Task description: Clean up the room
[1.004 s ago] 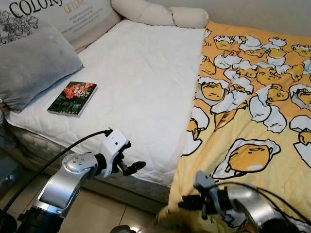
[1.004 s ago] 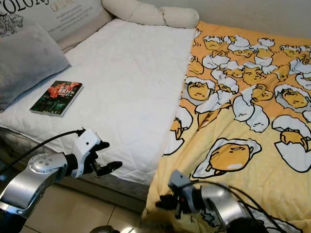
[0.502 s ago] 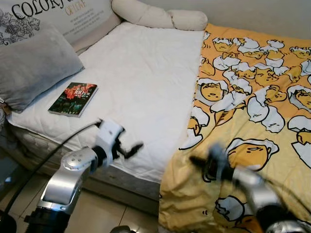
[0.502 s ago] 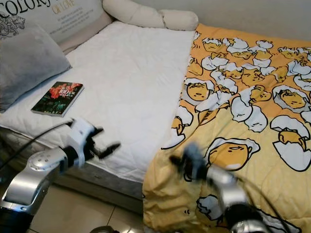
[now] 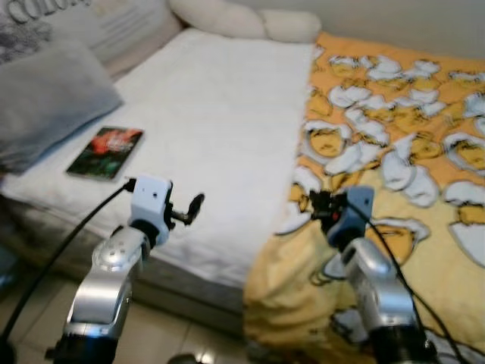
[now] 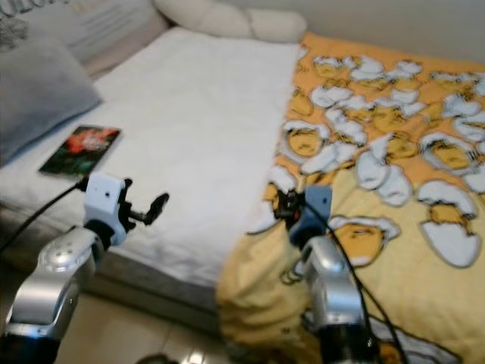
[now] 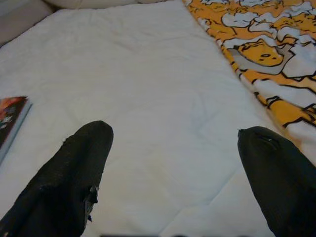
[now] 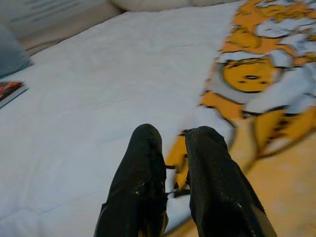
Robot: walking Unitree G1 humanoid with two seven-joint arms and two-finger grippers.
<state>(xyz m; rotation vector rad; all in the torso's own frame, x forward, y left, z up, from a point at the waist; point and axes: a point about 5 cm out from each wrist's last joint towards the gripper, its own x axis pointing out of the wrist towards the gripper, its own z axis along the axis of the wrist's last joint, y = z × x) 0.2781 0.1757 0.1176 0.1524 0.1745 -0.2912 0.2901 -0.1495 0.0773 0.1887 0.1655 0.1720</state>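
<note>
The head views are blurred; the right gripper (image 8: pixel 173 163) is nearly closed above the yellow blanket (image 5: pixel 409 152), the left gripper (image 7: pixel 173 163) spreads wide above the mattress (image 5: pixel 220 129), book (image 5: pixel 105 152) nearby.

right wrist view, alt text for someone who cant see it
The right hand, its two black fingers close together and empty above the edge of a yellow cartoon-print blanket, over a white mattress. A book lies far off on it.
</note>
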